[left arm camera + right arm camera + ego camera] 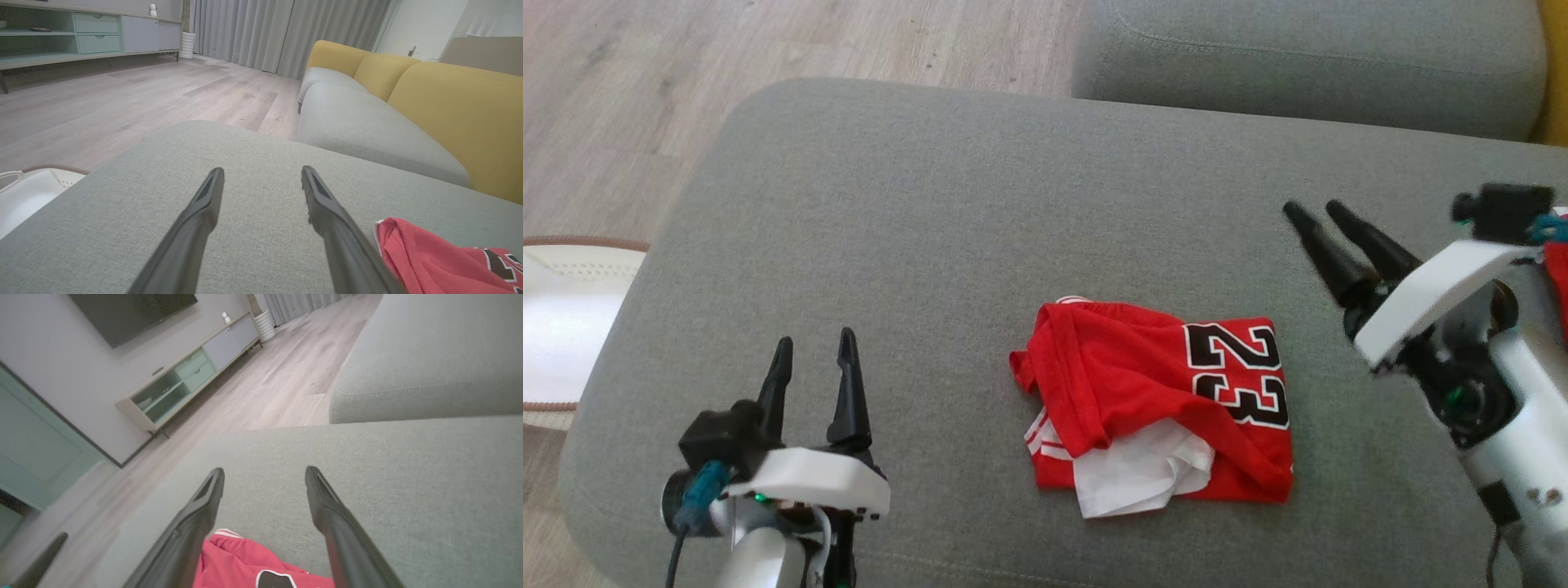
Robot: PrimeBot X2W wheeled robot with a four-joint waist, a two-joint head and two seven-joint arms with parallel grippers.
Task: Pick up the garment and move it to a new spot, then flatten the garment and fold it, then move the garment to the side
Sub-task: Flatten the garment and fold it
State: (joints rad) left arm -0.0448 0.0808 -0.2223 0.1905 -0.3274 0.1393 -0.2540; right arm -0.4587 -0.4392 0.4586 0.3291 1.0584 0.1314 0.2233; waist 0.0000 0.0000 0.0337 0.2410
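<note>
The garment [1160, 392] is a red jersey with a black-and-white 23 and a white inner layer, folded into a rough square on the grey sofa cushion [980, 212]. Its red edge also shows in the left wrist view [429, 261] and in the right wrist view [249, 565]. My left gripper [814, 351] stands open at the lower left, well left of the jersey, with nothing between its fingers. Raised to the right of the jersey, my right gripper [1315, 210] is open and empty, fingers pointing up and left.
A white basket [564, 327] sits on the wooden floor left of the cushion. A second grey seat cushion [1307, 57] lies beyond, with yellow backrests [449, 106] at the right. A low cabinet [81, 36] stands across the room.
</note>
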